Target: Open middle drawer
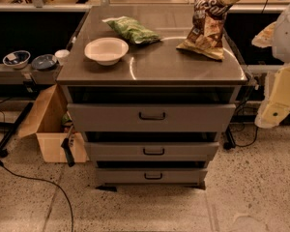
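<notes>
The grey cabinet has three drawers stacked at its front. The middle drawer is a low flat grey front with a small dark loop handle. It sits below the taller top drawer and above the slim bottom drawer. A dark gap shows above each front. My arm comes in at the right edge, white above and pale yellow below. My gripper hangs to the right of the cabinet above the level of its top, well apart from the middle drawer's handle.
On the cabinet top lie a white bowl, a green bag and a brown chip bag. An open cardboard box stands at the cabinet's left. A black cable runs over the floor. Bowls sit on a left shelf.
</notes>
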Robot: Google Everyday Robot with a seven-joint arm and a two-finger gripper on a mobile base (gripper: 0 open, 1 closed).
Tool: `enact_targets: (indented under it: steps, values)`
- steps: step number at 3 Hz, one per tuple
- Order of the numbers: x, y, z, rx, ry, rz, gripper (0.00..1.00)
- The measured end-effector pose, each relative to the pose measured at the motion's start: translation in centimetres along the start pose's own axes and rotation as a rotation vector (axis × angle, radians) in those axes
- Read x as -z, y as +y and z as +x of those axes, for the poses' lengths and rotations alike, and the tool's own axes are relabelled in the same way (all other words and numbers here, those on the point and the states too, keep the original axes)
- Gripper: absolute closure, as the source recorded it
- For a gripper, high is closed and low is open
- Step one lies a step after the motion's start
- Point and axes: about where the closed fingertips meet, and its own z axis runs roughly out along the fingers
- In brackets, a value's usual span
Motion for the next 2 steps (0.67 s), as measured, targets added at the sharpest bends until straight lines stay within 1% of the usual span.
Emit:
enact_targets:
  steps: [1,2]
  values:
    - [0.0,0.0,0.0,0.000,0.000,0.000,0.00]
    - [-1.4,-0.2,0.3,-0.012,-0.004,0.009,0.00]
